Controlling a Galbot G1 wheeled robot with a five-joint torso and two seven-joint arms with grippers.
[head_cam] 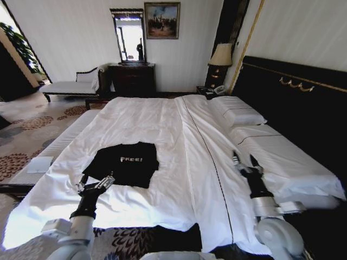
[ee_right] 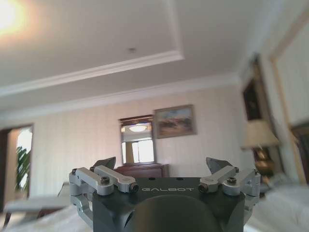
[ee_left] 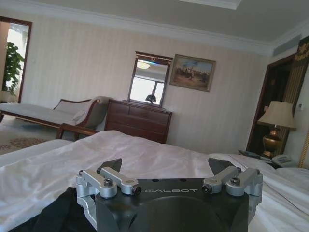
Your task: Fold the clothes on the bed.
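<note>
Lying partly folded on the bed (head_cam: 162, 130) near its foot edge, the black T-shirt (head_cam: 126, 162) sits just beyond the left gripper (head_cam: 93, 186), apparently not touching; jaws spread, empty. Right gripper (head_cam: 245, 161) hovers apart, open.

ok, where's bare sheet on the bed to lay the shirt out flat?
Free: the wide sheet between the T-shirt and the centre seam, also from the shirt up to the bed's far edge. Crowded: pillows by the headboard; left gripper at the shirt's near edge.
</note>
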